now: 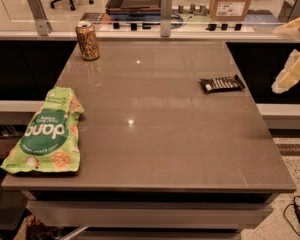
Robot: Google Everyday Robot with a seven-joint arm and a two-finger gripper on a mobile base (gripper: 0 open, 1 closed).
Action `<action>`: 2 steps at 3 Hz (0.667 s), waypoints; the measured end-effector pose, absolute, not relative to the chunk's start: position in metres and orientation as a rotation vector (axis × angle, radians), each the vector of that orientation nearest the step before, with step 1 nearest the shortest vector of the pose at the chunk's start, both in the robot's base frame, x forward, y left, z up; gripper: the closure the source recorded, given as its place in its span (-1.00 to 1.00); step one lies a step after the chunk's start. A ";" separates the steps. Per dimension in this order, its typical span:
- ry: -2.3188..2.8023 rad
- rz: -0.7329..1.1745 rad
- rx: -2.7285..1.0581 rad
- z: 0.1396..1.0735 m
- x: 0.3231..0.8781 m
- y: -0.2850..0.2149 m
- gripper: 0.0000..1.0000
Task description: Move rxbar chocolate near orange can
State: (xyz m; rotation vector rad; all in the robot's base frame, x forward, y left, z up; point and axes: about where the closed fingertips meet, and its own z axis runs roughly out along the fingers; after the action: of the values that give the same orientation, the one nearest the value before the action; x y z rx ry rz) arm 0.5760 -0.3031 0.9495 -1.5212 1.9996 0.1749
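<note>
Nearest me, the green snack bag (pixel 45 134) lies flat at the left front corner of the tabletop (pixel 155 149). Further in, the rxbar chocolate (pixel 221 84) lies flat near the right edge, and my tool (pixel 290 74) hangs off that edge, apart from the bar. At the far left corner the orange can (pixel 87 40) stands upright, well apart from the bar.

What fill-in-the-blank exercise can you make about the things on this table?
1. The orange can stands ____ at the far left corner of the table.
2. The rxbar chocolate lies flat near the table's ____ edge.
3. The snack bag at the front left is mostly ____ in colour.
4. The gripper hangs beyond the right edge, nearest to the ____.
Missing words: upright; right; green; rxbar chocolate.
</note>
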 end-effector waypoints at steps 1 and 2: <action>1.972 0.219 -1.513 0.934 0.592 -0.308 -1.00; 1.972 0.219 -1.513 0.934 0.592 -0.308 -1.00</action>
State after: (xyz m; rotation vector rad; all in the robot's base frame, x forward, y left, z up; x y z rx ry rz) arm 0.5917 -0.3082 0.9340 -1.5131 1.9715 0.2192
